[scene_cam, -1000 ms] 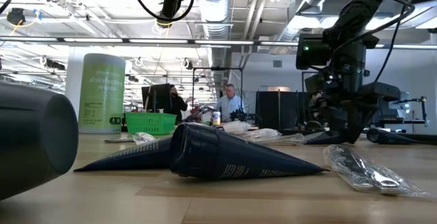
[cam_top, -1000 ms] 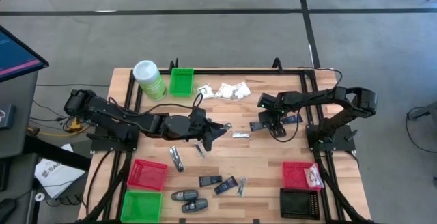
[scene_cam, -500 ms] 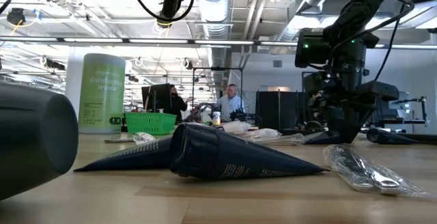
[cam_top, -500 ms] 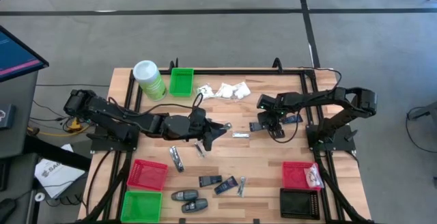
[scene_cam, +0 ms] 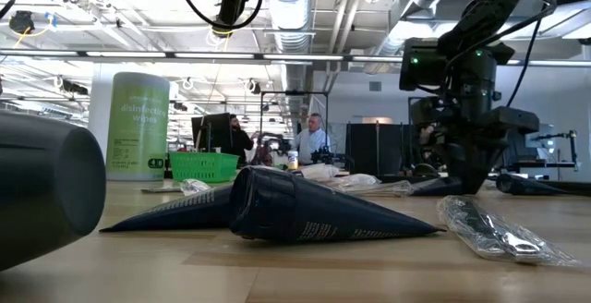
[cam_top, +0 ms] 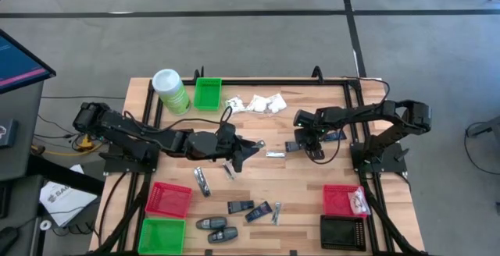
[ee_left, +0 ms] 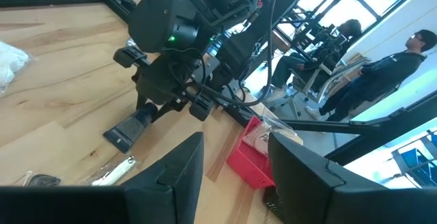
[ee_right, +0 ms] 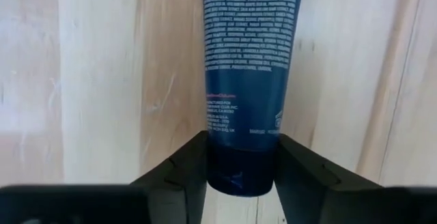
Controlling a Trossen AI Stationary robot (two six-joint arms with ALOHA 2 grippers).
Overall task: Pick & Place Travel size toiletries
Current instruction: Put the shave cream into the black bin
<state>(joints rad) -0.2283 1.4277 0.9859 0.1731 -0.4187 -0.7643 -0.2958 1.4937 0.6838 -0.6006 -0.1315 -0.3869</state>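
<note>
The dark blue tube (ee_right: 248, 60) lies flat on the tabletop (cam_top: 297, 186), just right of the loose silvery packet (cam_top: 275, 154) at the tabletop's middle. It looks light and soft-walled, a squeezable plastic tube with a smooth, probably slippery skin; the body would likely dent under a hard pinch, while the stiffer cap end should give a firmer purchase. That cap end is the sensible place to take hold, across its width.

The right tool (ee_right: 240, 169) is down over exactly that end: the tube's cap sits between its two fingers (ee_right: 183, 166), which stand apart at either side of it, very close to the tube or just touching it, and I cannot tell which. The printed body runs away from the tool along the wood.

The left tool (ee_left: 233, 162) waits left of the silvery packet, fingers apart and holding nothing.
</note>
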